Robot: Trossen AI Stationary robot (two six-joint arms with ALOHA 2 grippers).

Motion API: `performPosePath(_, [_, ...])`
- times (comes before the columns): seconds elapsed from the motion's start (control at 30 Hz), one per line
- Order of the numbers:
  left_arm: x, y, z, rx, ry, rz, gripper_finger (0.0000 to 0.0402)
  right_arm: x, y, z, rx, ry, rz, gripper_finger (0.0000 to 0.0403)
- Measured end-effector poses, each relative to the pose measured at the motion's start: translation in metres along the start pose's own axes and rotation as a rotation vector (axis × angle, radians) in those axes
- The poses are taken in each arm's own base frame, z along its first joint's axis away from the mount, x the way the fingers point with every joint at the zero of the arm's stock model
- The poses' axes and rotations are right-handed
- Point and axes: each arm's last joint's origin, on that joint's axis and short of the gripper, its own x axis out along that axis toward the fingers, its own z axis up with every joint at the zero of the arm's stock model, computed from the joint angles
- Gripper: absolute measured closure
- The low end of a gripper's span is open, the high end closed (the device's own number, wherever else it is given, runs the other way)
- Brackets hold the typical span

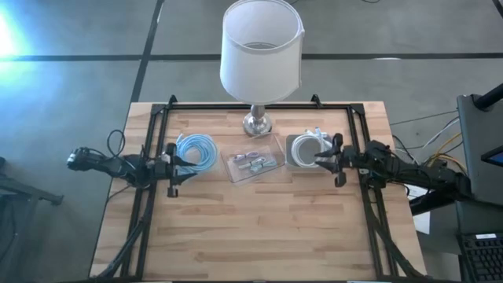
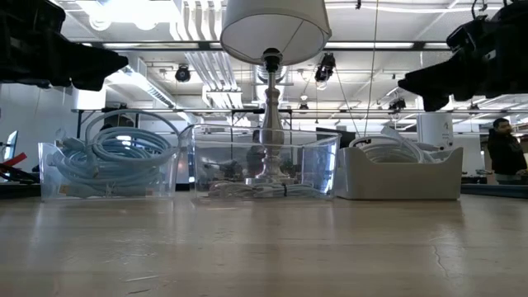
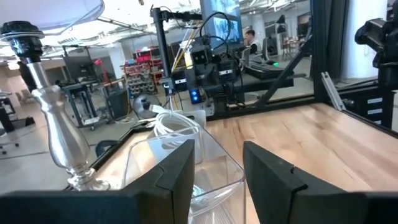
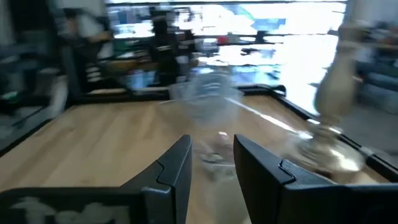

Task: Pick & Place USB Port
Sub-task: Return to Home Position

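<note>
Low view, and up front it's nothing but bare wooden table (image 2: 264,247). Further back, three bins sit in a row across the boards. On the left, a transparent bin (image 2: 49,177) holds the coiled blue cable (image 2: 124,148). In the middle, a second clear bin (image 2: 318,169) has small pieces lying on its floor, too small to make out. On the right, the gray bin (image 2: 400,177) has loops of white cable (image 2: 388,148) rising above its rim.

Both arms hang above that row, higher than the bin tops. From overhead, the left gripper (image 3: 217,155) hovers at the outer edge of the blue cable's bin and points inward across the table. Its jaws are spread and there's nothing between them. The right gripper (image 4: 212,146) mirrors it at the outer edge of the gray bin, facing back toward the centre. Its jaws are parted too, and they're empty.

Just behind the middle bin stands a lamp (image 1: 261,51), with a silver stem and a white shade.

Beyond the table lies the open workshop, and a person (image 2: 503,153) stands far off at the right.
</note>
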Motion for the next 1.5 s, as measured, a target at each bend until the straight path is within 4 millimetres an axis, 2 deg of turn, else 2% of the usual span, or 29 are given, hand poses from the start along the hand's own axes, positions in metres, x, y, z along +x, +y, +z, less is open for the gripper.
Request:
performPosePath(0.17, [0.000, 0.000, -0.001, 0.002, 0.006, 0.016, 0.0262, -0.001, -0.006, -0.005, 0.091, 0.015, -0.191, 0.0291])
performPosePath(0.23, [0.000, 0.001, -0.001, 0.002, 0.008, 0.025, 0.0262, -0.002, -0.006, -0.008, 0.128, 0.046, -0.212, 0.0295])
performPosePath(0.9, [0.000, 0.000, -0.002, 0.000, 0.016, 0.029, 0.0262, -0.003, -0.006, -0.018, 0.068, 0.158, -0.227, 0.0330])
performPosePath(1.13, [0.000, 0.000, -0.002, 0.000, 0.016, 0.029, 0.0262, -0.003, -0.007, -0.019, 0.041, 0.161, -0.256, 0.0326])
performPosePath(1.37, [0.000, 0.000, -0.002, 0.000, 0.016, 0.029, 0.0262, -0.003, -0.007, -0.019, 0.096, 0.157, -0.257, 0.0316])
performPosePath(1.5, [0.000, 0.000, -0.002, 0.000, 0.016, 0.029, 0.0262, -0.003, -0.007, -0.019, 0.059, 0.162, -0.253, 0.0312])
